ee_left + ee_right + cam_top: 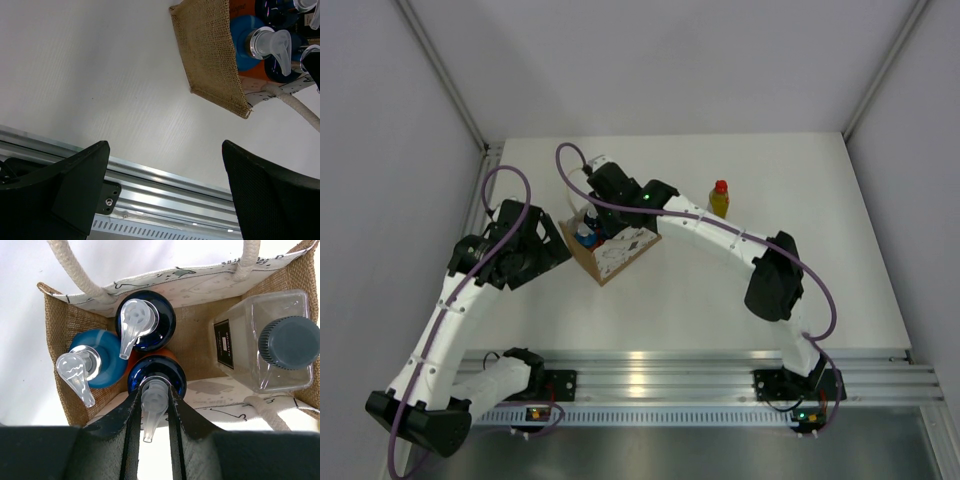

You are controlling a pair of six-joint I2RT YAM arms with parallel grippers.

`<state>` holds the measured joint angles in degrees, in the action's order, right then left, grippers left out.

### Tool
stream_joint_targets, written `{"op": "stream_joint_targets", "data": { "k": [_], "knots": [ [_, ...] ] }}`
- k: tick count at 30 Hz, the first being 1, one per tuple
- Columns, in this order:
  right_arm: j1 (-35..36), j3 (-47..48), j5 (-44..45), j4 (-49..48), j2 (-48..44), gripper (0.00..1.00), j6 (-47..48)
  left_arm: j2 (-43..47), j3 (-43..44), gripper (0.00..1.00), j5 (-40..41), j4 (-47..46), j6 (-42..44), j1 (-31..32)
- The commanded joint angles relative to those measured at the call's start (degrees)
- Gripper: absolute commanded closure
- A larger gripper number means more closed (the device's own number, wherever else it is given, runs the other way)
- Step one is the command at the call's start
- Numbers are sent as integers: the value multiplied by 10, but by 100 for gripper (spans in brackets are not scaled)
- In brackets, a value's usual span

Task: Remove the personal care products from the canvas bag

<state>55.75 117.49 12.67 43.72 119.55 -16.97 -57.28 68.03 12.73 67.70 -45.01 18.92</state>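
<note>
— Over the canvas bag (620,255), how does the right pincer (154,407) stand?

— It reaches down into the open mouth. Its two dark fingers (131,420) are closed against either side of the clear pump head of the nearest pump bottle (156,377), so it grips that bottle by the pump.

— What else sits inside the bag?

— Two more blue-topped pump bottles. The dark blue one (145,320) stands against the white patterned panel. The lighter blue one (97,362) is in the corner by the burlap wall. A sliver of orange body shows between them. The clear bottle (280,345) with the dark grey cap fills the other end of the bag, well apart from the fingers.

— And the yellow bottle (719,199)?

— Out of the bag. It stands upright on the worktop (770,300), red cap up, on the far side of the right arm and well apart from the bag.

— Where is the left pincer (165,150)?

— Just beside the bag, on the bag's left in the overhead view. Its fingers are spread wide and hold nothing. Below them lie bare worktop and the aluminium rail (175,187), with the bag's burlap side in the upper corner of its camera view.

— How does the bag stand?

— Upright on the worktop, cream rope handles (75,270) splayed outward.
</note>
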Motion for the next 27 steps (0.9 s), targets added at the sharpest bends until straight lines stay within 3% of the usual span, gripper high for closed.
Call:
{"op": "stream_joint_targets", "data": {
  "k": [1,27],
  "knots": [
    [2,26,8,11,-28,100,15,4,3,2,8,1,1,1],
    [2,121,75,12,-144,100,62,0,3,2,4,1,3,1]
  ]
}}
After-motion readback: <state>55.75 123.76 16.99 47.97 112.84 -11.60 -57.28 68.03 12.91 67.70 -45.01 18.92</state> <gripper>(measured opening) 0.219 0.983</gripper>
